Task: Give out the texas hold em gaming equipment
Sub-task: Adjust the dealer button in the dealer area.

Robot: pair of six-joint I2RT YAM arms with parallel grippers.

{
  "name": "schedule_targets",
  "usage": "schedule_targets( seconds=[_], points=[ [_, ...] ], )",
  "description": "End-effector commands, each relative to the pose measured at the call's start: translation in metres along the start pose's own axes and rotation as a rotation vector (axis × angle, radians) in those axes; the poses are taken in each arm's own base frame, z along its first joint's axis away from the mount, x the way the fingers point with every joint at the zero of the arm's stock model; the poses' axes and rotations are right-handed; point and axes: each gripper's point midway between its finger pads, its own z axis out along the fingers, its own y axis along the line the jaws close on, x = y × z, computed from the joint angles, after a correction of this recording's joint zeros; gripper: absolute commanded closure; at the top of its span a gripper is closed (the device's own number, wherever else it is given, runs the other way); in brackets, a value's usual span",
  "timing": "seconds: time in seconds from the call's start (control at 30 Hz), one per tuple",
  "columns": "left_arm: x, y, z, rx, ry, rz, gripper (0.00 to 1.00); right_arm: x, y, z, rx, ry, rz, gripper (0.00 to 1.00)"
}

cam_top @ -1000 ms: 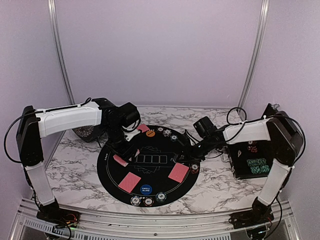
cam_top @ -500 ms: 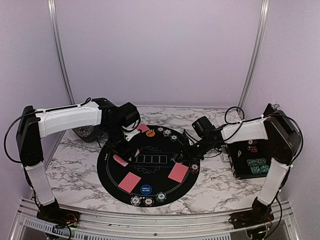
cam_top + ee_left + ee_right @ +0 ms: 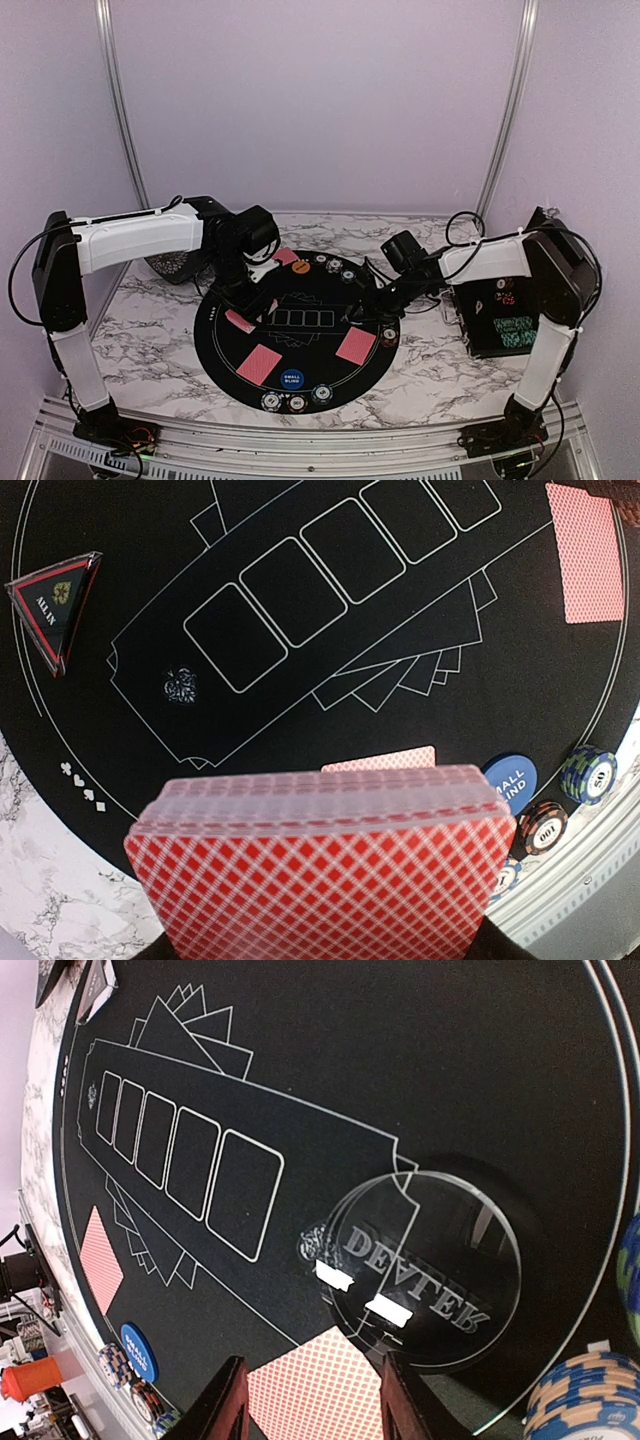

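The left tool pinches a deck of red-backed playing cards over the left side of the round black mat (small black triangular marker nearby). The right tool stands partly spread, clear round dealer disc at its tips; grip uncertain.

Soft even light; card deck close, blurred.

The deck of red-backed cards runs off the left wrist view's bottom edge, hiding most of one card and the left edge of the blue button — the right wrist view's corner crops a chip stack.
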Motion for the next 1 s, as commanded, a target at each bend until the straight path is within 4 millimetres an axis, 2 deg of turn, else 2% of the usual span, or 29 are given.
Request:
schedule_targets(
  seconds=[0.0, 0.17, 0.43, 0.73, 0.97],
  points=[
    [0.001, 0.002, -0.005, 0.003, -0.011, -0.002, 0.43, -0.007, 0.001, 0.003, 0.027, -0.013, -0.023, 0.57],
    [0.001, 0.001, -0.006, 0.007, -0.012, 0.000, 0.43, -0.019, 0.016, -0.009, -0.006, -0.052, -0.038, 0.57],
    [-0.002, -0.002, -0.008, 0.016, -0.019, -0.001, 0.43, -0.045, 0.075, -0.037, -0.240, -0.139, -0.054, 0.56],
    [-0.007, -0.005, -0.011, 0.025, -0.030, 0.003, 0.43, -0.057, 0.119, -0.036, -0.539, -0.127, 0.015, 0.54],
    [-0.011, -0.008, -0.013, 0.029, -0.034, 0.008, 0.43, -0.063, 0.131, -0.034, -0.603, -0.127, 0.042, 0.51]
  ],
)
